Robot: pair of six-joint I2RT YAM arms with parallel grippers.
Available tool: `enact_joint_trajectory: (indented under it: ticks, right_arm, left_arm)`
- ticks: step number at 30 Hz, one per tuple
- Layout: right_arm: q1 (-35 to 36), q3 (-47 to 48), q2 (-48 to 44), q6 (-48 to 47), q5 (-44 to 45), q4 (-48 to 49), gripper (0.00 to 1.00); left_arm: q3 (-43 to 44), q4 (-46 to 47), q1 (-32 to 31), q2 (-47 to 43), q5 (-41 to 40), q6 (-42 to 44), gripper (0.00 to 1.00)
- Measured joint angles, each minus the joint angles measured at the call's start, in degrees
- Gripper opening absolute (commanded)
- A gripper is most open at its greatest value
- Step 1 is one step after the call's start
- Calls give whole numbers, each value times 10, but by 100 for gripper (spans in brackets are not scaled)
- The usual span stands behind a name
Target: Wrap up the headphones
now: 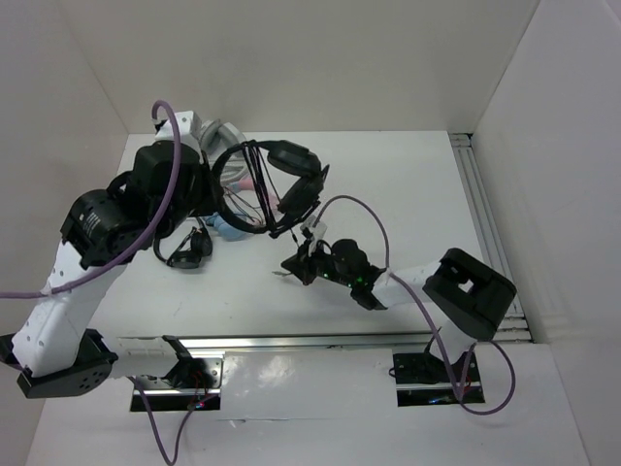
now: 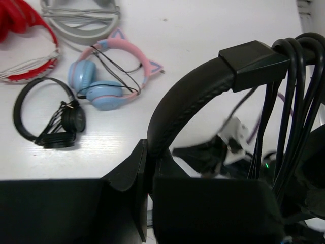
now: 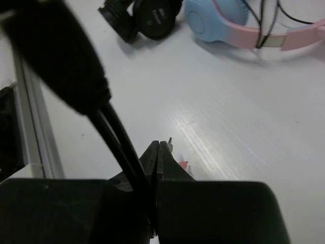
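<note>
Left end effector (image 2: 150,158) clamped, raised; right end effector (image 3: 158,152) pinched closed (arm stretched leftward).

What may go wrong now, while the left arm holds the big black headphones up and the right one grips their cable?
1. The cable loops are only draped over the band of the headphones. If the right gripper slackens, they may slide off.
2. The left gripper pinches the band at one narrow spot, so a hard pull could twist the headphones in its grip.
3. The pink-and-blue pair lies close below, and a low pass might snag it.
</note>
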Motion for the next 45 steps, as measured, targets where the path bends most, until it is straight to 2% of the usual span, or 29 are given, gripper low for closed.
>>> enact_joint_trajectory:
  ticks: [5, 15, 20, 24, 30, 33, 40, 45]
  right_arm:
    - [96, -4, -59, -3, 64, -63, 0]
    - [286, 51, -141, -12, 214, -219, 0]
    - [356, 108, -185, -30, 331, -341, 0]
    - [403, 191, -178, -48, 469, -499, 0]
    - [435, 334, -119, -30, 654, -750, 0]
    - [452, 369, -98, 1, 724, -862, 0]
    - [462, 388, -87, 59, 864, -1022, 2]
    - [462, 400, -76, 158, 922, -1129, 13]
  left_arm:
    - [-25, 12, 11, 1, -72, -29, 0]
    - [-66, 24, 71, 87, -116, -45, 0]
    - [-132, 29, 79, 90, -120, -36, 0]
    - [-171, 47, 80, 91, -101, -1, 0]
    - [-248, 109, 85, 78, -53, 61, 0]
    - [-287, 119, 80, 68, -29, 86, 0]
    - [-343, 128, 17, 38, 9, 123, 0]
    - [-356, 122, -34, 30, 34, 125, 0]
